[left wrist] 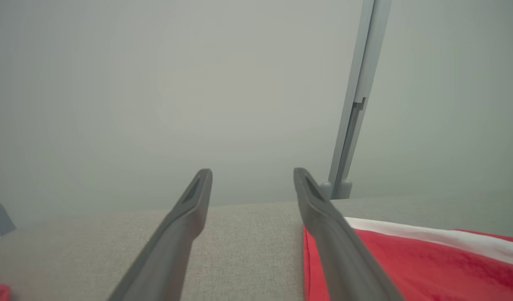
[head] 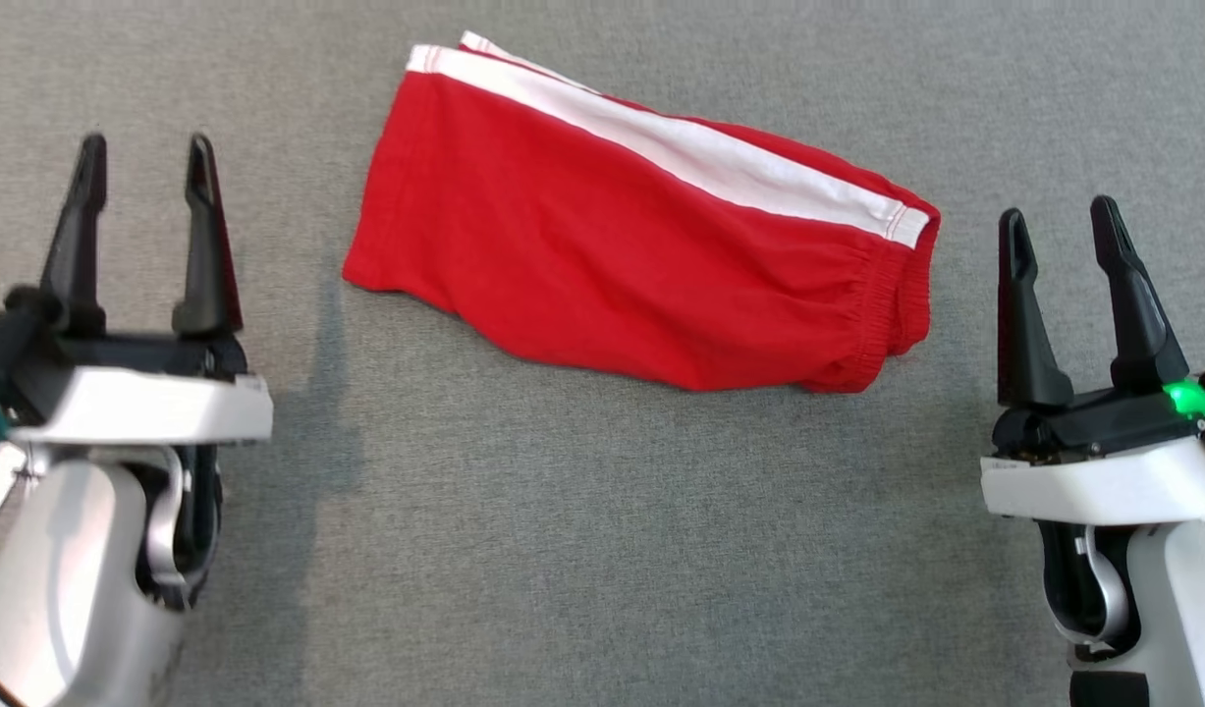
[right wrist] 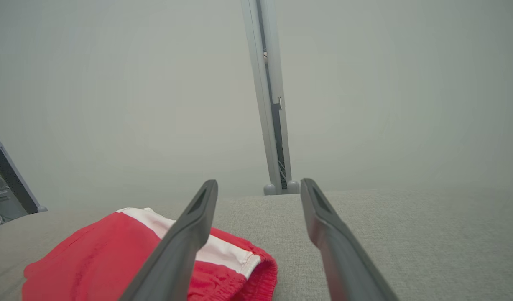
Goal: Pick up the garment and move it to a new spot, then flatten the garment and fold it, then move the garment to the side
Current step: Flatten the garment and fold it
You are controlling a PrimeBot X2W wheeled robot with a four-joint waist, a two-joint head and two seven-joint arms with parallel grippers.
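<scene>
The garment [head: 622,245] is a pair of red shorts with a white side stripe, folded over and lying flat on the grey cloth surface [head: 582,550], its elastic waistband toward the right. My left gripper [head: 145,162] stands open at the lower left, apart from the garment's left hem, with nothing between its fingers. At the lower right my right gripper [head: 1059,226] is open too, just right of the waistband and not touching it. The left wrist view has the garment [left wrist: 427,259] beside my left gripper [left wrist: 253,175]. In the right wrist view the garment [right wrist: 93,259] lies left of my right gripper [right wrist: 259,186].
A pale wall rises behind the surface, with a grey upright post [left wrist: 356,100] at the far edge, the same post [right wrist: 269,96] showing in the right wrist view. Dark equipment [right wrist: 5,179] stands at the far left beyond the surface.
</scene>
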